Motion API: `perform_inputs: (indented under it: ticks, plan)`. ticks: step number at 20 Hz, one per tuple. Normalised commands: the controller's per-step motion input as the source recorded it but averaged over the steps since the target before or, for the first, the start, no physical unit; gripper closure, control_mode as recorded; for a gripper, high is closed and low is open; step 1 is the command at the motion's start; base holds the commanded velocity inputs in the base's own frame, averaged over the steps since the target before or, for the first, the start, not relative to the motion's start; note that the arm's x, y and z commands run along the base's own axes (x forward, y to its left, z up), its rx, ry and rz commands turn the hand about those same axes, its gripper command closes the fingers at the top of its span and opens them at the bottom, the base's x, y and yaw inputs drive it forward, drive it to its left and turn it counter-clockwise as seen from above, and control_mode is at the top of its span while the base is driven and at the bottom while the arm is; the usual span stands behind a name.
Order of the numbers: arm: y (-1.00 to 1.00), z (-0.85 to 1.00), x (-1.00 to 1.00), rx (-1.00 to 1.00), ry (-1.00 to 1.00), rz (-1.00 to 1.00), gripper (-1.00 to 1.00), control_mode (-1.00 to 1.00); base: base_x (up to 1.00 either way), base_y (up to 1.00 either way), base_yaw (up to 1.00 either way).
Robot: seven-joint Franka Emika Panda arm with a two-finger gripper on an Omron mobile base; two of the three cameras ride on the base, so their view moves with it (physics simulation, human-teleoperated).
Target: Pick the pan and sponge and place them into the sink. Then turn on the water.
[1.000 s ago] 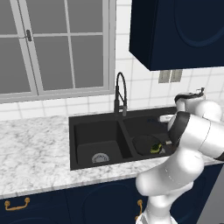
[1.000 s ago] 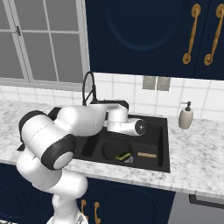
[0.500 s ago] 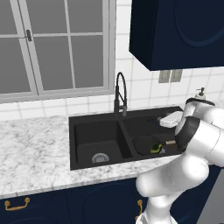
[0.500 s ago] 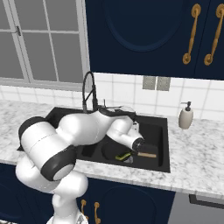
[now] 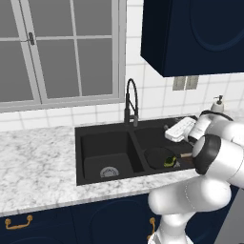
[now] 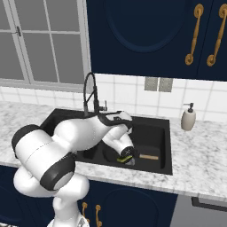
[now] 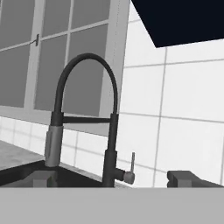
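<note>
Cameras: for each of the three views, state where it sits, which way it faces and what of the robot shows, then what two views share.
Left base view: behind the arm's left, facing the sink; white arm at lower right.
Right base view: behind the arm's right, facing the same sink; arm at lower left, over the pan and sponge.
Hand view: on the hand, facing the faucet and tiled wall; open gripper at the bottom.
Shared: both base views show sink, faucet, pan, sponge.

Our arm reaches low over the sink [image 5: 86,143], elbow bent, gripper [image 7: 113,178] level with fingers spread wide, empty, facing the faucet [image 7: 85,118].
</note>
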Motion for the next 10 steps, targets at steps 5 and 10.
perform_inputs:
  ticks: [5, 10]
  plan:
    - [0.13, 0.13, 0.21, 0.00, -0.01, 0.00, -1.00, -1.00, 0.00, 0.00, 0.00]
    - [0.30, 0.00, 0.44, 0.00, 0.07, 0.01, -1.00, -1.00, 0.00, 0.00, 0.00]
